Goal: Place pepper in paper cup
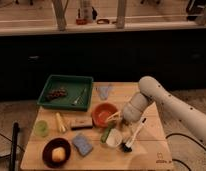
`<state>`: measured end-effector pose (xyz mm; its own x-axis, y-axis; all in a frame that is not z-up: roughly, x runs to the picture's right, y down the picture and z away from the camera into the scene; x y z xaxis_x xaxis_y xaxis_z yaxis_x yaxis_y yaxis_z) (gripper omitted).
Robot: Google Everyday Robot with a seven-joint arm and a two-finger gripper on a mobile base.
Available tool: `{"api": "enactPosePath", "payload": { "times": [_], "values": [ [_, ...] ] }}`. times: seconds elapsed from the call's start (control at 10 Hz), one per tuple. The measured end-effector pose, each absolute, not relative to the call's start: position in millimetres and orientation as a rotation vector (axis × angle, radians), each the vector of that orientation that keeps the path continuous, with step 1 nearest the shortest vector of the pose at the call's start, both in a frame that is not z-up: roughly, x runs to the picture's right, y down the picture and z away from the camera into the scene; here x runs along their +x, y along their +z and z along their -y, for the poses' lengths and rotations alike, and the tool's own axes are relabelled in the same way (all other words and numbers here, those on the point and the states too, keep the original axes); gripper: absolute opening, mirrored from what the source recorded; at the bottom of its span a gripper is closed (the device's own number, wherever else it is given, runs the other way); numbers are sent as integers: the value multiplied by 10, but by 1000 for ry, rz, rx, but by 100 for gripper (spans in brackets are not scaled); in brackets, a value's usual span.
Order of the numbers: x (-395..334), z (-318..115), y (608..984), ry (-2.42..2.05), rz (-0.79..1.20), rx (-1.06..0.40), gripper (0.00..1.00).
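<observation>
Just below gripper, slim tilted green pepper

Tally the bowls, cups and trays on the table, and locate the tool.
Bowls: 2, orange bowl, dark bowl
Cups: 2, paper cup, light green cup
Trays: 1, green tray
Total: 5; pale blue item behind the orange bowl too unclear, uncounted
Tool: beside the orange bowl, near the paper cup

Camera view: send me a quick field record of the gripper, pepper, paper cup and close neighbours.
gripper: low, between orange bowl and paper cup
pepper: slanted, just left of paper cup, not inside it
paper cup: upright, in front of orange bowl
brush: lying right of paper cup
task: pepper not yet in paper cup
</observation>
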<state>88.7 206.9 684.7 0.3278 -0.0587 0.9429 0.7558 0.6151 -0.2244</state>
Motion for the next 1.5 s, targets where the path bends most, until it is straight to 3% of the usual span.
{"api": "enactPosePath", "payload": {
  "times": [1.5],
  "values": [
    [898, -2026, 6848, -623, 1128, -746, 80]
  ]
}}
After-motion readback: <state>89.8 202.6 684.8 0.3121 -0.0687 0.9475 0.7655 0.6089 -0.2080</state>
